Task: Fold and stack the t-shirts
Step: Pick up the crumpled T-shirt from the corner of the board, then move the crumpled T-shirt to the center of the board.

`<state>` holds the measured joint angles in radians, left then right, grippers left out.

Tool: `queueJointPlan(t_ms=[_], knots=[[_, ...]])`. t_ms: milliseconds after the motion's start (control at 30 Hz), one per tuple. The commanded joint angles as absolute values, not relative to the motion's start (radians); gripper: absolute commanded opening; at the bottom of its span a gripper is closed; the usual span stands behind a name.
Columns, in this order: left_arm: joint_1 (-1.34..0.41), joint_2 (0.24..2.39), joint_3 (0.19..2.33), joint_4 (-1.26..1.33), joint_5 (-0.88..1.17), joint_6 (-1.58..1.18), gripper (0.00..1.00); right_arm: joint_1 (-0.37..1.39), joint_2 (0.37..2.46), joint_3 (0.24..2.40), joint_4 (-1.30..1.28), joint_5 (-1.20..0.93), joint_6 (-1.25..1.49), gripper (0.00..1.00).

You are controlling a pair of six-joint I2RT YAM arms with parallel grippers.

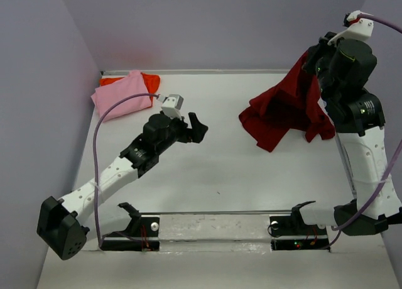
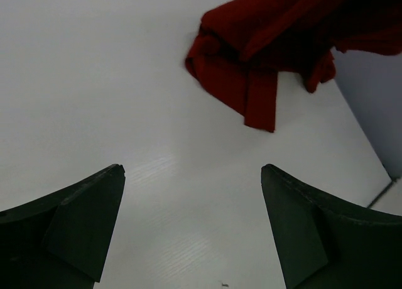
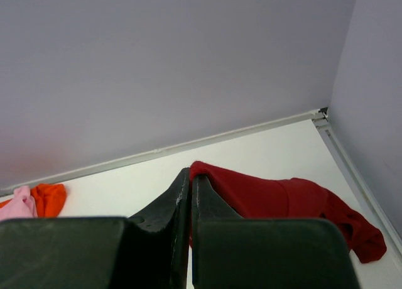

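Upper right of the overhead view: dark red shirt (image 1: 286, 110), crumpled. Its top is lifted off the table (image 1: 220, 176) and pinched by the right gripper (image 3: 190, 176), and the rest drapes down in loose folds with the lower edge resting on the white surface. Right gripper: fingers clenched together on the cloth. Its own camera shows the red fabric starting right at the fingertips and spreading away to the lower right of that frame. Upper left corner of the overhead view: pink shirt (image 1: 119, 95), laid partly over the orange shirt (image 1: 149, 81), of which only strips show behind and to the right of the pink one. Both lie close to the back wall (image 1: 220, 25), well apart from the dark red shirt. Centre left of the overhead view: left gripper (image 1: 198, 127), released, fingers spread wide, holding nothing, over the table between the pink-and-orange pile and the dark red shirt. Its own camera shows the two dark fingers at the lower corners of the frame and the dark red shirt at the upper right, apart from them.
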<state>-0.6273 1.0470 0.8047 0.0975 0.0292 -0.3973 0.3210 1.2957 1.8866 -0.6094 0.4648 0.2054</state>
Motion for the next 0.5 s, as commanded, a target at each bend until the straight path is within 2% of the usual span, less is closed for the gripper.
queueJointPlan(t_ms=[0, 167, 367, 467], knots=[[-0.805, 1.158, 0.819, 0.271, -0.033, -0.500, 0.98, 0.328, 1.262, 1.928, -0.623, 0.446, 0.180, 0.00], [-0.971, 1.376, 0.937, 0.344, -0.063, -0.535, 0.98, 0.328, 1.235, 1.830, -0.614, 0.428, 0.204, 0.00], [-1.028, 1.595, 1.081, 0.380, -0.071, -0.537, 0.98, 0.328, 1.230, 1.757, -0.612, 0.390, 0.232, 0.00], [-1.064, 1.701, 1.149, 0.422, -0.159, -0.497, 0.98, 0.328, 1.218, 1.723, -0.607, 0.368, 0.251, 0.00]])
